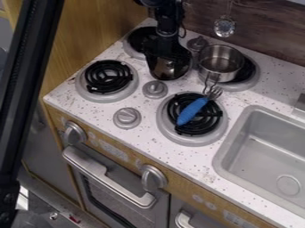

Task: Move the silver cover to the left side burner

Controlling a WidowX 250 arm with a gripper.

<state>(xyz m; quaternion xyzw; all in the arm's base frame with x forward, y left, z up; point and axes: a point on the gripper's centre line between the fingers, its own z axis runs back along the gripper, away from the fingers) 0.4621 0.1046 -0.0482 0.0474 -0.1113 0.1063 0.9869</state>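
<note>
The black two-finger tool (167,54) is hanging down from the top edge, its opening and hold impossible to tell. The round silver metal cover (169,72) is sitting directly below it, between the black-coiled rear-left burner (136,37) and the silver metal pot (220,67). The blue-handled fork (191,111) is lying across the black-coiled front-right burner (205,130).
</note>
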